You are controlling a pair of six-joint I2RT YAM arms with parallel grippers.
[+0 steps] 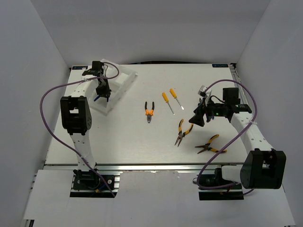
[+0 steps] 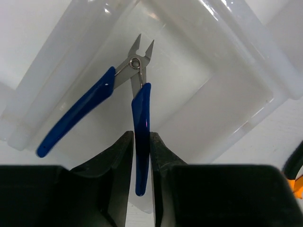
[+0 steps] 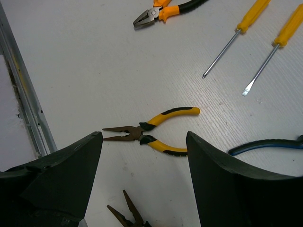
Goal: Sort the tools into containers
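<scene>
Left wrist view: we see our left pincer (image 2: 141, 138) squeezing the blue pliers (image 2: 80, 111) over the white tray (image 2: 227, 71) at the far left corner of the counter (image 1: 142, 146). Our right pincer (image 3: 144, 135) gapes wide above yellow pliers (image 3: 163, 113).

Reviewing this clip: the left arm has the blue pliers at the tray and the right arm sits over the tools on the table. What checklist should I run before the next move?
1. Left gripper shut on the blue pliers: ok, though it clamps one handle only.
2. Blue pliers over a compartment of the white tray: ok.
3. That compartment free of other tools: ok, as far as visible.
4. Pliers' height above the compartment floor: cannot tell.
5. Right gripper open: ok.
6. Yellow-black pliers centred under it: ok; the second yellow-black pair lies apart.
</scene>
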